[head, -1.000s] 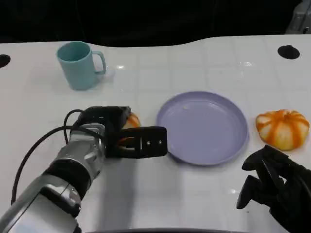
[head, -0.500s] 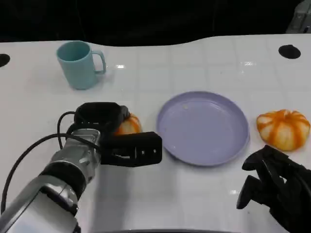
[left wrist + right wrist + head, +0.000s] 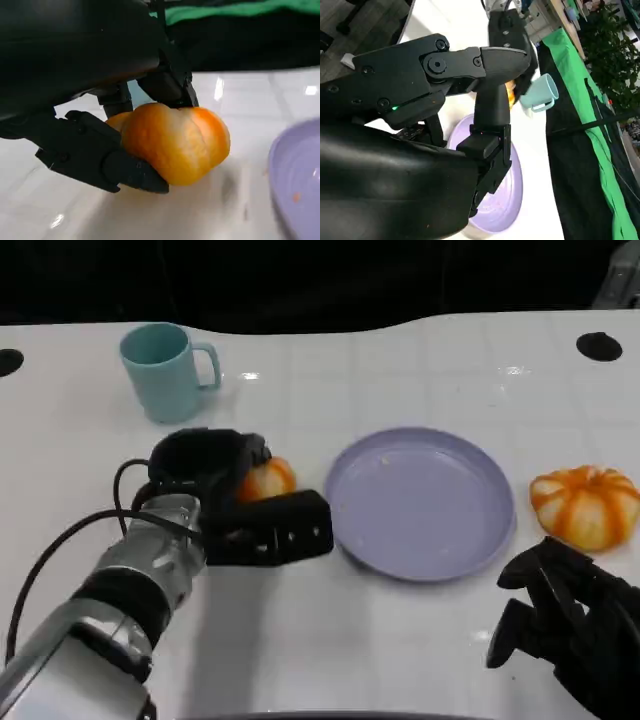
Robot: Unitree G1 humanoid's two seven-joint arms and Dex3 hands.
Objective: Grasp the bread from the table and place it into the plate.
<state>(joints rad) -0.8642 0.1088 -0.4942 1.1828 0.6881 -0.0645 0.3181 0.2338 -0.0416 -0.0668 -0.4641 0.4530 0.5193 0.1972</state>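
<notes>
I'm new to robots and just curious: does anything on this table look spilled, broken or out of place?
Nothing stands out. The teal mug stands upright, the lavender plate lies flat, and both orange bread rolls look whole; the left hand grips one.

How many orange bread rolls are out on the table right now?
2. One bread roll sits left of the purple plate, gripped by the left hand. The other roll lies right of the plate, untouched.

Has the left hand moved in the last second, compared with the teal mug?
Yes. The left hand, gripping the bread, has shifted slightly toward the teal mug, away from the robot.
</notes>
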